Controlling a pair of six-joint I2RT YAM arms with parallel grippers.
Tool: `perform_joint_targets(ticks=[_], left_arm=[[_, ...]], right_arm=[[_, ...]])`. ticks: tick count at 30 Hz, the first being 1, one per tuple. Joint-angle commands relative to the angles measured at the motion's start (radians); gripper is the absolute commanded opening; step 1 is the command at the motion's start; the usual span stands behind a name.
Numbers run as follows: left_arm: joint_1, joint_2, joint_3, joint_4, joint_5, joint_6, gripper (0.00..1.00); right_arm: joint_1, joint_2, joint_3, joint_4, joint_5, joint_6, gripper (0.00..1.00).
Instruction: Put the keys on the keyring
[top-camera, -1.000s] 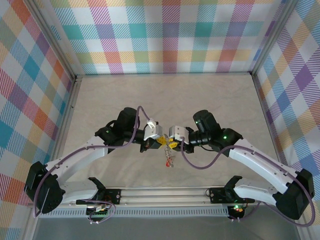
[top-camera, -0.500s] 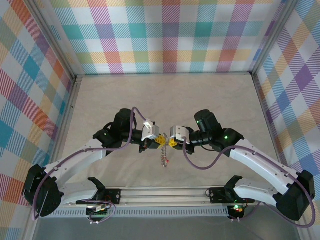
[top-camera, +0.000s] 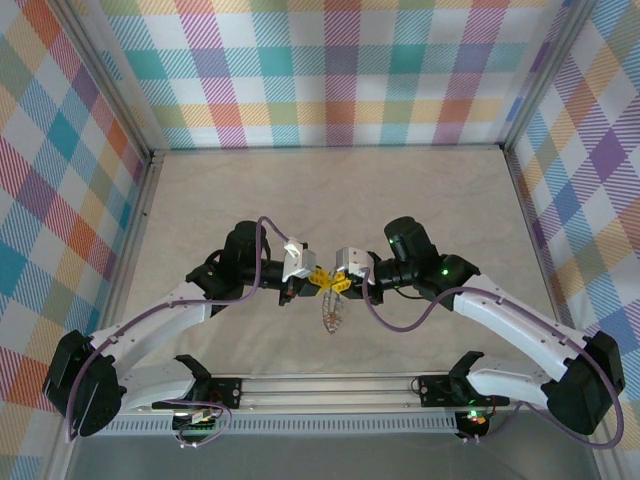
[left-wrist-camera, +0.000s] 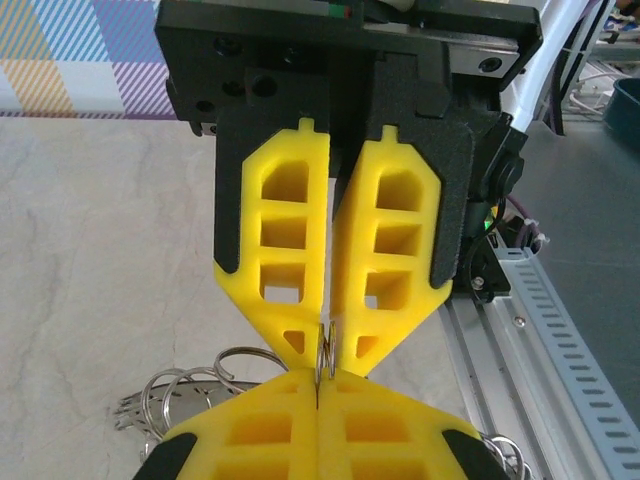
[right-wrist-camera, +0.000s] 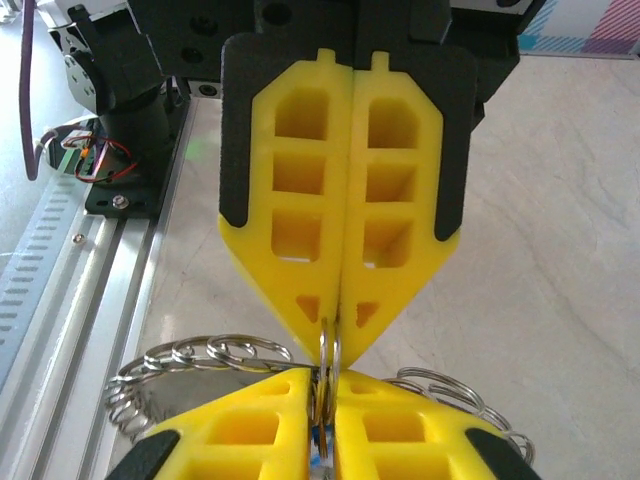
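Note:
My left gripper and right gripper meet tip to tip above the middle of the table. The left is shut and the right is closing on the thin silvery keyring, whose double wire stands edge-on between the yellow fingertips. In the left wrist view my left gripper pinches the wire from below, and the right arm's fingers close on it from above. The right wrist view shows my right gripper on the keyring. The keys dangle below in a silver bunch, partly hidden by the fingers.
Several small wire loops fan out on both sides of the pinch point. The rail with the arm bases runs along the near edge. Plaid walls close in the beige table on three sides.
The two grippers have drawn together until their tips touch, and the right gripper is closing on the keyring. The dangling bunch has shifted a little left and hangs straighter.

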Motion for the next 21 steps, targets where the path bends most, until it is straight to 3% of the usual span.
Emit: perform_joint_targets(ticks=[1, 4, 6, 7, 13, 21], left_arm=[[0.004, -0.019, -0.004, 0.089, 0.011, -0.017, 0.00], [0.004, -0.029, 0.004, 0.034, -0.013, 0.008, 0.00], [0.002, -0.028, 0.028, -0.056, -0.042, 0.051, 0.24], [0.000, -0.019, 0.051, -0.117, -0.045, 0.088, 0.26], [-0.012, 0.039, 0.129, -0.243, -0.045, 0.151, 0.27], [-0.033, 0.087, 0.139, -0.244, -0.040, 0.152, 0.27]], right_arm=[[0.004, 0.008, -0.011, 0.054, -0.054, 0.018, 0.07], [0.003, 0.008, -0.003, 0.022, -0.035, 0.000, 0.01], [0.004, 0.010, 0.010, -0.017, -0.012, -0.021, 0.00], [0.005, 0.012, 0.020, -0.043, -0.004, -0.036, 0.00], [0.007, 0.041, 0.085, -0.176, 0.059, -0.115, 0.00], [0.009, 0.045, 0.090, -0.149, 0.091, -0.108, 0.00]])
